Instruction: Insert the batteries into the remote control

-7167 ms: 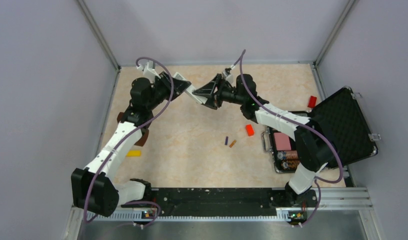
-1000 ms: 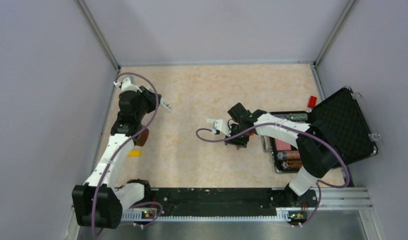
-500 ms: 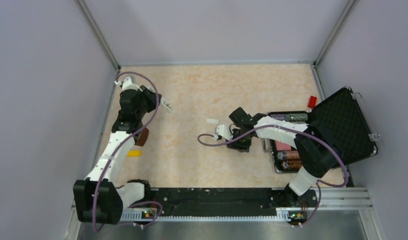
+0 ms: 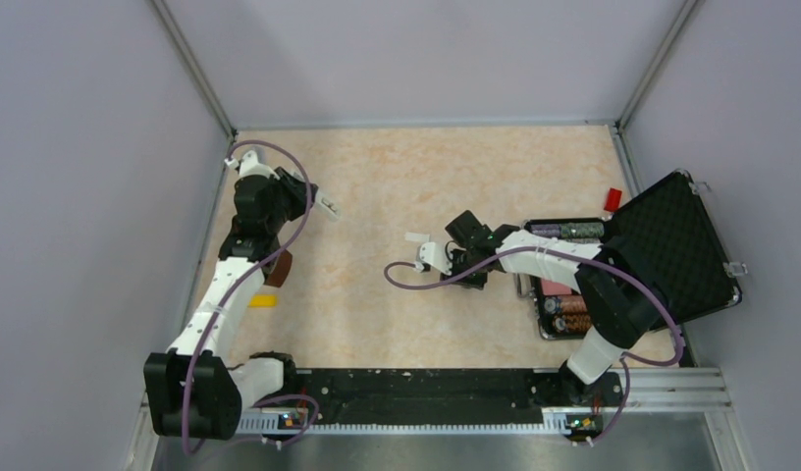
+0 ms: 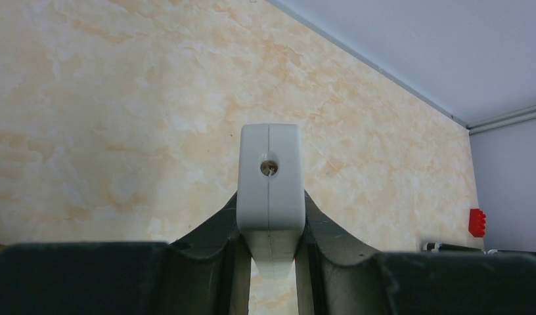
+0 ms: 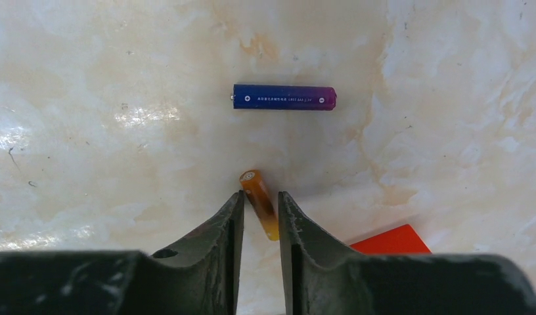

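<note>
In the left wrist view the white remote control [image 5: 270, 172] shows end-on, clamped between the fingers of my left gripper [image 5: 270, 198]. From above, that gripper [image 4: 311, 200] holds the remote [image 4: 325, 206] over the table's left side. My right gripper [image 6: 260, 195] is down at the tabletop, its narrow jaws pressed on either side of the orange-brown battery [image 6: 259, 203], which lies tilted between them. The dark purple battery [image 6: 284, 97] lies crosswise just beyond the fingertips. In the top view the right gripper [image 4: 470, 278] hides both batteries.
A red block [image 6: 390, 240] lies right of the right fingers. A small white plate [image 4: 416, 237] sits beside the right wrist. An open black case [image 4: 676, 245] stands at the right, another red block [image 4: 613, 199] behind it. A yellow bar [image 4: 264, 300] lies near the left arm.
The right gripper's jaws have narrowed onto the orange-brown battery and its wrist has moved far down and turned. The left arm still holds the remote but has moved lower and to the left.
</note>
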### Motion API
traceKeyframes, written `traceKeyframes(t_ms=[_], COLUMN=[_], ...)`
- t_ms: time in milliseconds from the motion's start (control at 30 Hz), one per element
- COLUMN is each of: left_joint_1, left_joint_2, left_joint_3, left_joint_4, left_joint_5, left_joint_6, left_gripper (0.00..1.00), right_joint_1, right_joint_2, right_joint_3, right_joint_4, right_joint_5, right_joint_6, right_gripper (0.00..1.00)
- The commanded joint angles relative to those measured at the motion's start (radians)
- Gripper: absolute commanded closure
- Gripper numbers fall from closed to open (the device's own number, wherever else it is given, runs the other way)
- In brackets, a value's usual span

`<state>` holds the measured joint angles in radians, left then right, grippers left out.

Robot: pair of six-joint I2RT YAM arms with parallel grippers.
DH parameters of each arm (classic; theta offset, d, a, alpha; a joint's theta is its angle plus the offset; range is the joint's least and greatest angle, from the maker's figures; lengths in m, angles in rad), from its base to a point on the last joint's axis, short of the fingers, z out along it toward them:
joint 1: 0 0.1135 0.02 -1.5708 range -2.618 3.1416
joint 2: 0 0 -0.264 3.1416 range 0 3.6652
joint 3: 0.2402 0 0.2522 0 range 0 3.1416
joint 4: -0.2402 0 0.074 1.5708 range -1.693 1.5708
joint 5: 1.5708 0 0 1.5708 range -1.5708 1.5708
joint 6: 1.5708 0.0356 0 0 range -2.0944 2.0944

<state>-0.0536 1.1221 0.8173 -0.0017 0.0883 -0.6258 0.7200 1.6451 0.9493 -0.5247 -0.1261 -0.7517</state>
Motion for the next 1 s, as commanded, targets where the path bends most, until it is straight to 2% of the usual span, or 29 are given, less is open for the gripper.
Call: traceKeyframes(t_ms=[0,167,367,533,633,733,967], left_joint_1=[0.007,0.008,0.009,0.009,0.010,0.011,0.009], left_joint_2=[-0.021,-0.039,-0.070,-0.092,-0.108,-0.108,-0.040], left_joint_3=[0.021,0.013,0.003,-0.019,-0.039,-0.024,0.105], left_joint_4=[0.062,0.063,0.065,0.103,0.163,0.201,0.323], left_joint_5=[0.008,0.015,0.022,0.088,0.194,0.322,0.747], left_joint_6=[0.001,0.008,0.018,0.023,0.021,0.011,-0.039], left_gripper=[1.00,1.00,1.00,1.00,1.00,1.00,1.00], right_joint_1=[0.009,0.011,0.010,0.009,0.007,0.004,0.004], right_joint_2=[0.038,0.012,-0.066,-0.155,-0.221,-0.280,-0.338], right_joint_3=[-0.004,0.017,0.024,0.040,0.070,0.118,0.272], right_joint_4=[0.031,0.053,0.117,0.176,0.226,0.289,0.369], right_joint_5=[0.028,0.016,0.003,0.013,0.017,0.055,0.053], right_joint_6=[0.020,0.076,0.145,0.241,0.345,0.528,0.819], right_gripper=[0.78,0.99,1.00,1.00,1.00,1.00,1.00])
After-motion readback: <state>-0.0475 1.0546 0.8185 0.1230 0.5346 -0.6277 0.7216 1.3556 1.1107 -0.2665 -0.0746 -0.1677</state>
